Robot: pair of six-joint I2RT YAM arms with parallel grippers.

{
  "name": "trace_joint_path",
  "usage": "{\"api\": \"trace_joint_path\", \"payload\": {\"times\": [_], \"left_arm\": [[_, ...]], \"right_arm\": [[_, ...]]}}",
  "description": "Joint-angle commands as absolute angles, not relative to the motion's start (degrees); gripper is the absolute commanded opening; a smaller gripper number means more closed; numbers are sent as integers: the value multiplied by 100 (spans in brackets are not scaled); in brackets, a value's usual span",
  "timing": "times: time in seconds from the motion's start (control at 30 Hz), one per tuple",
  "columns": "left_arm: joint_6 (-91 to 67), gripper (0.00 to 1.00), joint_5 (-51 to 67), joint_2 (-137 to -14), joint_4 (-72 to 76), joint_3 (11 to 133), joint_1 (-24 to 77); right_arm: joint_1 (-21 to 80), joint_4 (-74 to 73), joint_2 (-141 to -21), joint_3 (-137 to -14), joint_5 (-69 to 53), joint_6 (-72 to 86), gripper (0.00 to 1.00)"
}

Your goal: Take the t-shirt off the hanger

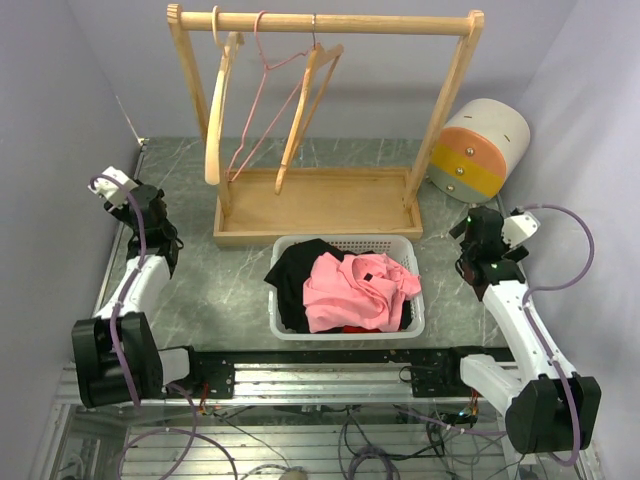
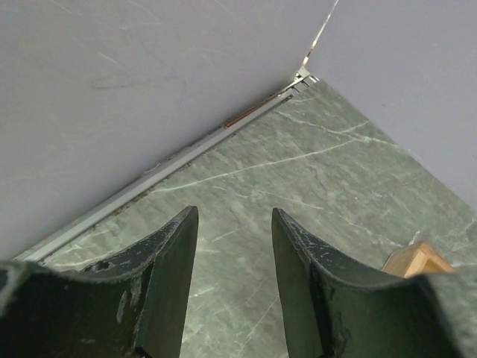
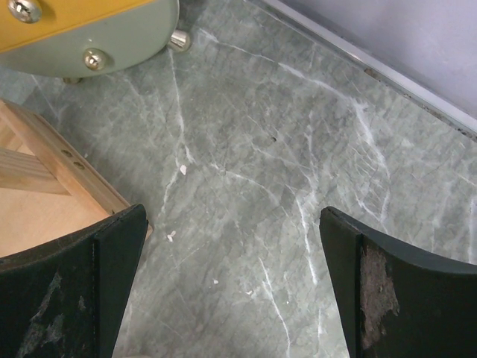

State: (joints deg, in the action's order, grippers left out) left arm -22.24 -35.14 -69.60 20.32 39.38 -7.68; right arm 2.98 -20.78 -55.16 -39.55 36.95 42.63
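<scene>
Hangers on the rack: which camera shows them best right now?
Top external. It shows the hangers whole, hooked on the wooden rack, none carrying a shirt. The left wrist view catches only a corner of the rack's base; the right wrist view shows more of that base. Neither shows a hanger.

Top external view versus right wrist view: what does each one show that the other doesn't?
Only the top external view: the wooden rack with bare hangers, and the laundry basket holding a pink t-shirt and a black garment. Only the right wrist: the open right gripper, its fingers close up, and white specks. Both: the green marble table, the rack's base, the striped round object.
</scene>
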Motion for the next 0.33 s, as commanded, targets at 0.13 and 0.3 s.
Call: {"api": "trace_joint_path", "payload": {"times": [0.13, 0.3], "left_arm": [[-2299, 54, -3139, -7430, 3379, 3897, -819], [-2273, 55, -3150, -7361, 3416, 3871, -824]], "right_arm": [[327, -2368, -5737, -4221, 4048, 4436, 100], [327, -2351, -5712, -4264, 4076, 4351, 100]]}}
